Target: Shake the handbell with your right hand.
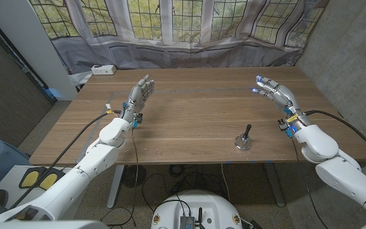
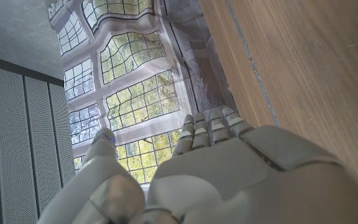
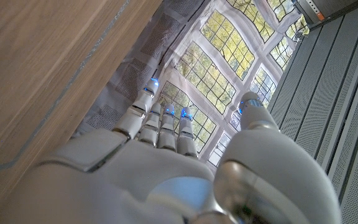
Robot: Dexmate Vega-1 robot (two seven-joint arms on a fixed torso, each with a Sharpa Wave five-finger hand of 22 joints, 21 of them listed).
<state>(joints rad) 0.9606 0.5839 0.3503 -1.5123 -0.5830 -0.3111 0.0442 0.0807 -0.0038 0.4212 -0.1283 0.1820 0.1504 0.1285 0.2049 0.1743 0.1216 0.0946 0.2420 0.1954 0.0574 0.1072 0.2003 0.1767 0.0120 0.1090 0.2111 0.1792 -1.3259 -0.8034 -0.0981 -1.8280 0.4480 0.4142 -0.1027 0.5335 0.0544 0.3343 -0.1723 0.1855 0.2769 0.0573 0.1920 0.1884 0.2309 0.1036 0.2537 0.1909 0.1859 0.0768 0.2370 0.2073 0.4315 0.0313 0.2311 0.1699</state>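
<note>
A small handbell [image 1: 243, 140] with a black handle and a silvery metal cup stands upright near the table's front edge, right of centre. My right hand [image 1: 276, 93] is held above the table's right side, behind and to the right of the bell, fingers partly bent, holding nothing. Its palm and partly bent fingers [image 3: 160, 124] show in the right wrist view. My left hand [image 1: 139, 97] is over the table's left part, far from the bell, fingers extended and empty; its palm [image 2: 216, 168] shows in the left wrist view.
The wooden table [image 1: 189, 111] carries a thin taped outline across its middle. A white power strip [image 1: 103, 70] lies at the back left corner. A curtain printed with windows [image 1: 189, 28] hangs behind the table. Cables run along both arms.
</note>
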